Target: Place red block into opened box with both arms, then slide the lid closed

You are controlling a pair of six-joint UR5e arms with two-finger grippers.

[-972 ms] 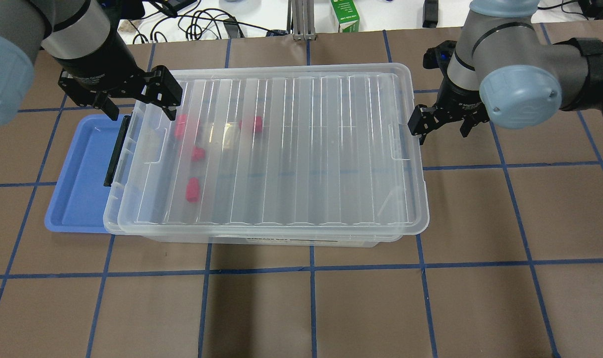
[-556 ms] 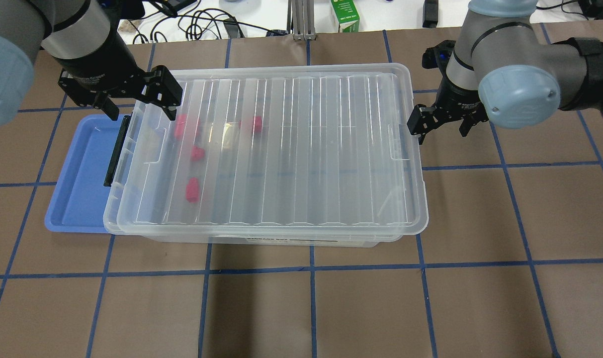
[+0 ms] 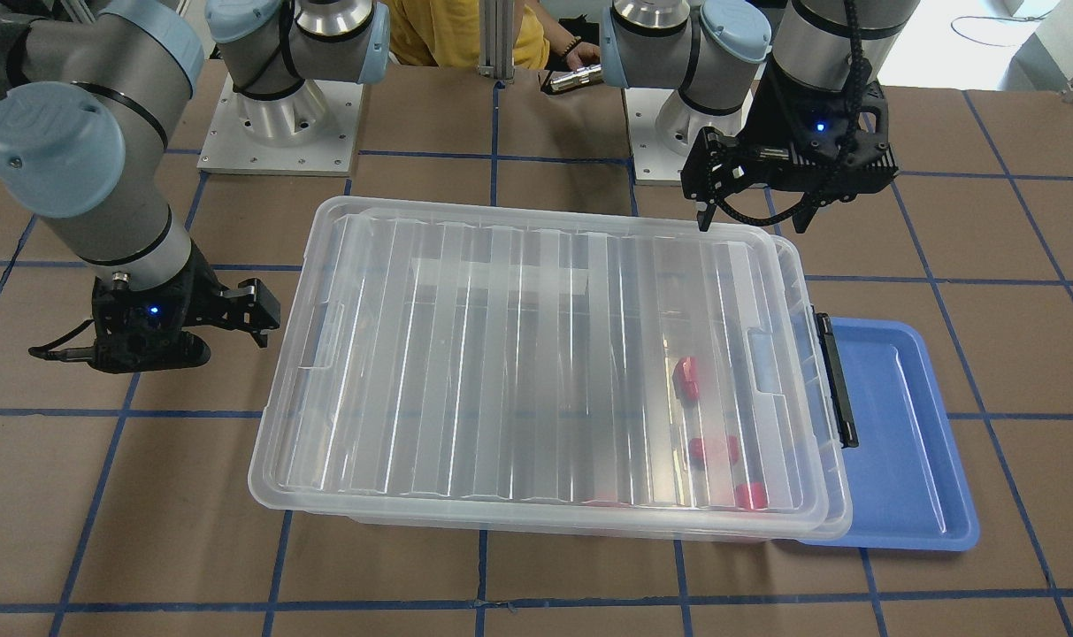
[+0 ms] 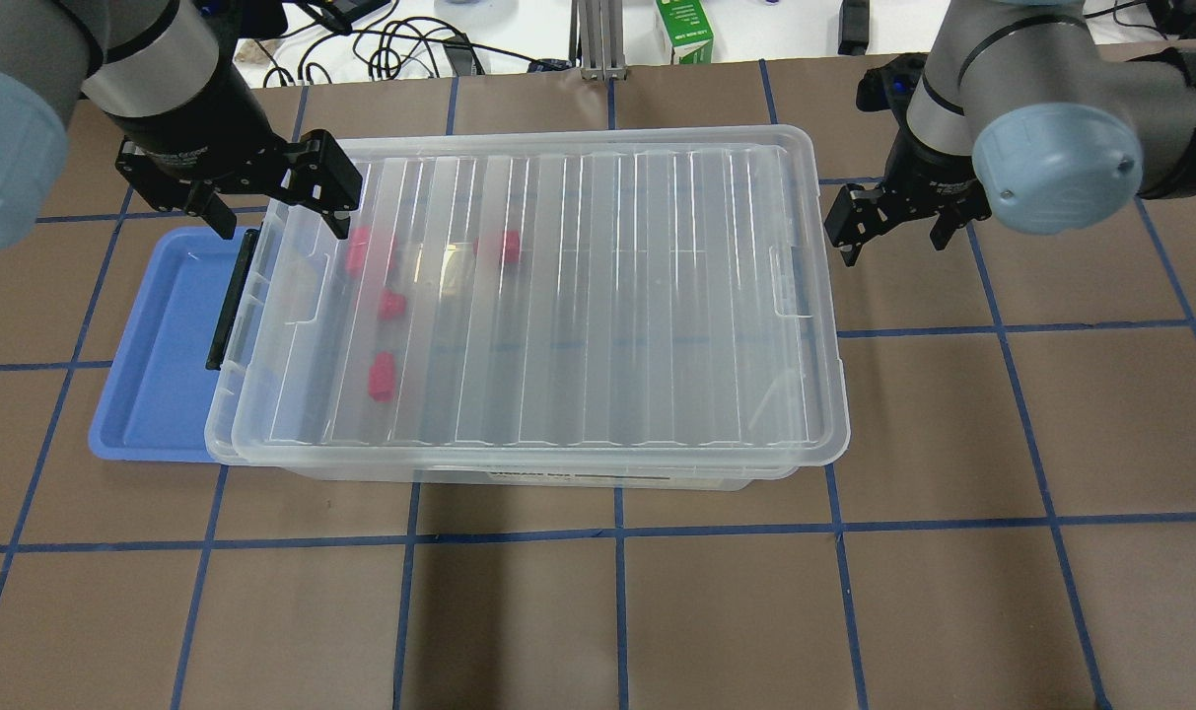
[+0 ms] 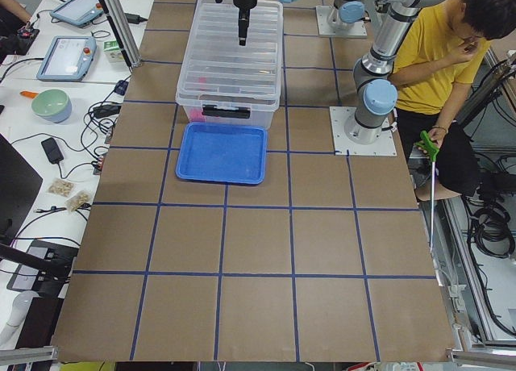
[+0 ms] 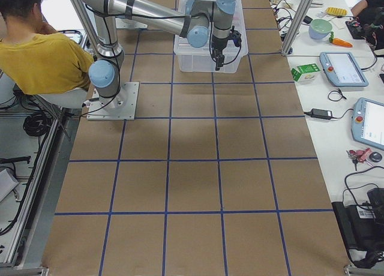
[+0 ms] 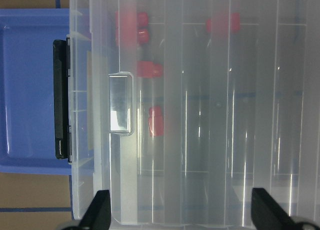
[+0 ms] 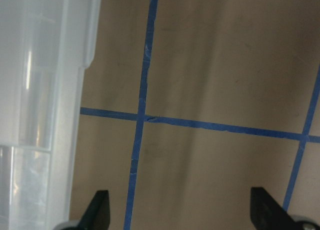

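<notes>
Overhead view, bottom of frame upward. Nearest: bare brown counter with a blue tape grid, plenty of room there. Next, box, long axis left-right across the frame, lid lying flat on top, ribs crosswise. Not fully seated by the look of it: lid corner overhanging the box at lower right, strip of box rim plus black bar exposed at the left end. Four red blocks already inside, under the lid, all in the left half, none held. Blue tray against the box's left end, touching or tucked under, cannot tell which. Further up: left jaws spread wide, holding nothing, hovering over the box's upper-left corner on left arm; same in the left wrist view, both tips apart above the lid by its left notch. Right jaws likewise spread and empty, on right arm, over bare counter just beside the lid's right short edge, not touching. Judged: placing done, remainder a short slide of the lid toward frame left along the long axis. Right jaws nearer the overhanging end, so likely the pusher. Open counter right of the box for the approach; tray and left jaws crowding the left end. Risk: whole box skidding into the tray instead of the lid sliding. Farthest: cables and green carton at the top edge.
</notes>
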